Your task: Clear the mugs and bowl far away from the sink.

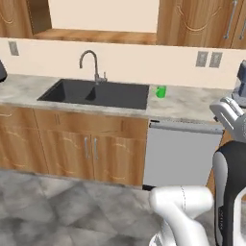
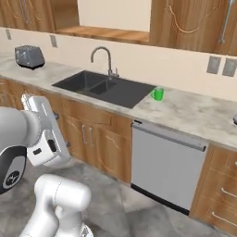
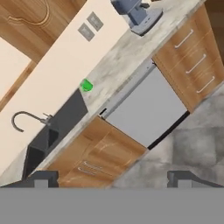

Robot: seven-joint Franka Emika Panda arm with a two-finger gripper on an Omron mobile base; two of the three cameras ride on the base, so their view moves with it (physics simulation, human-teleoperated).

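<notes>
A bright green mug (image 1: 161, 92) stands on the marble counter just right of the dark grey double-basin sink (image 1: 98, 93), near the back wall. The same mug (image 2: 158, 94) sits beside the sink (image 2: 106, 87) in the right base view, and the rolled hand view has the mug (image 3: 86, 85) up and right of the sink (image 3: 50, 133). My gripper (image 3: 113, 178) is open, its two dark tips far apart with nothing between them. It hangs well back from the counter, over the floor. The bowl is out of view.
A curved grey tap (image 1: 90, 61) rises behind the sink. A steel dishwasher front (image 1: 180, 153) sits under the counter below the mug. A toaster (image 2: 29, 56) stands far left, a grey appliance (image 3: 138, 15) far right. Wall cabinets hang above.
</notes>
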